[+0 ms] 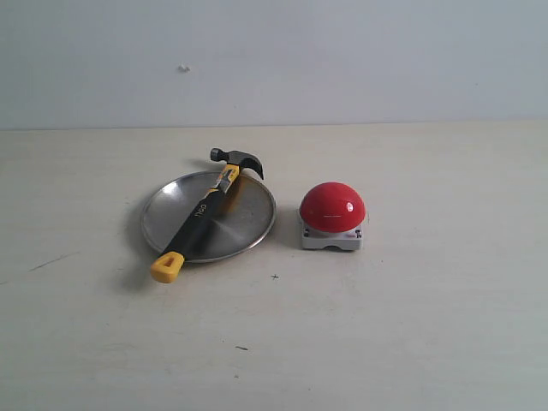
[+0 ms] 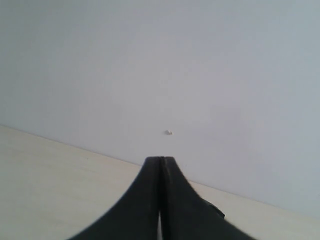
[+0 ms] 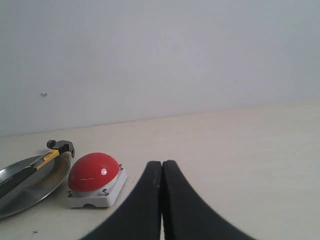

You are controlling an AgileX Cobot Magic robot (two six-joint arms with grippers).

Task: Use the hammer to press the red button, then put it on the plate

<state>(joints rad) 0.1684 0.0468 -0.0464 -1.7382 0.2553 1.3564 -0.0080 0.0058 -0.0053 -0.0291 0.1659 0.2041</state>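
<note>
The hammer (image 1: 202, 214) lies across the silver plate (image 1: 248, 218), dark head past the far rim, yellow end cap hanging over the near rim. The red button (image 1: 332, 208) on its grey-white base stands just right of the plate. Neither arm shows in the exterior view. In the right wrist view my right gripper (image 3: 162, 165) is shut with nothing in it, back from the red button (image 3: 92, 172), with the hammer (image 3: 50, 155) and plate (image 3: 45, 187) beyond. My left gripper (image 2: 161, 160) is shut and empty, facing the wall, with the hammer's dark head showing just right of its fingers.
A pale wooden table (image 1: 411, 325) runs back to a plain grey-white wall (image 1: 342, 60) with a small white speck (image 1: 183, 68). A few faint dark marks dot the table in front of the plate.
</note>
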